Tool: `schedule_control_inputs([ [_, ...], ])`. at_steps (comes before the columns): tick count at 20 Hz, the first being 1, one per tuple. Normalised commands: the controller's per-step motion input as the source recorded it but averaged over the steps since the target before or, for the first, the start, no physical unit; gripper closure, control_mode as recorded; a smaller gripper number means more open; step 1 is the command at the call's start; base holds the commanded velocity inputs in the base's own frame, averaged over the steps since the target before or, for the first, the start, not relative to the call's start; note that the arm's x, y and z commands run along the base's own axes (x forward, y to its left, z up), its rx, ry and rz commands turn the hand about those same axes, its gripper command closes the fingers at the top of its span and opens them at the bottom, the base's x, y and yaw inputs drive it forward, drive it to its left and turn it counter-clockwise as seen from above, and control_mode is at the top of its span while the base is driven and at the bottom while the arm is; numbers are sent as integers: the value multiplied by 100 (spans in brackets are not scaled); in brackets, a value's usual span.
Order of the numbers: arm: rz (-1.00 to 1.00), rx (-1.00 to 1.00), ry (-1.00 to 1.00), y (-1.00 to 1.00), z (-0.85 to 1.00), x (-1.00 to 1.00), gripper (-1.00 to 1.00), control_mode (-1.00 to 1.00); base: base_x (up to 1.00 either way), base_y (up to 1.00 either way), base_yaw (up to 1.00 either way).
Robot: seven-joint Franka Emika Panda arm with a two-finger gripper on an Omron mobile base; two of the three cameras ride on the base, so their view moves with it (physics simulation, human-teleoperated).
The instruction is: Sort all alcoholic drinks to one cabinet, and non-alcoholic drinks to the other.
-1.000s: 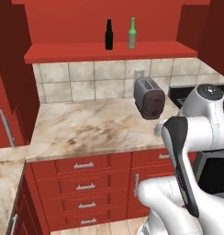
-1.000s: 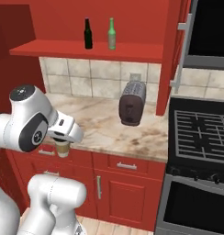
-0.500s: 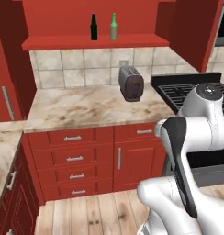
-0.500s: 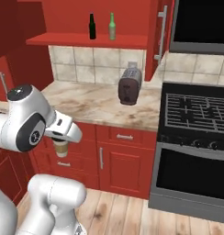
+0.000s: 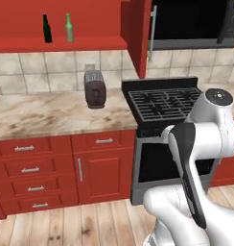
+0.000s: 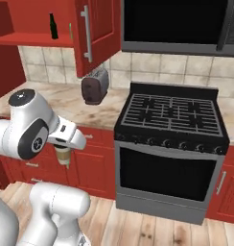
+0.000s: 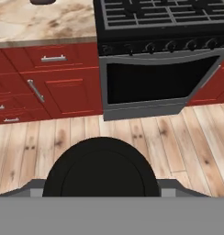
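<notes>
1. Step, by my read: carrying the tan paper cup w/ dark lid to the non-alc cabinet; gripper jaws clamped on it, low beside robot.
2. Dark bottle & green bottle stand on the red upper shelf.
3. Next: likely drive on, then lift the cup to a cabinet.
4. Room: open door edge juts out; stove front near; wood floor free.

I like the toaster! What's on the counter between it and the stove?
Nothing: in the left base view, bare marble counter runs from the toaster to the stove.
</notes>
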Motion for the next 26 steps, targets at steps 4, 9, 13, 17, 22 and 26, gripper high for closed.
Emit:
schedule_control_inputs([
  [4,0,0,0,0,0,0,100,100,21,-100,0],
  [9,0,0,0,0,0,0,100,100,17,-100,0],
  [13,0,0,0,0,0,0,100,100,15,-100,0],
  [17,0,0,0,0,0,0,100,100,6,-100,0],
  [22,0,0,0,0,0,0,100,100,4,-100,0],
  [26,0,0,0,0,0,0,100,100,13,-100,0],
])
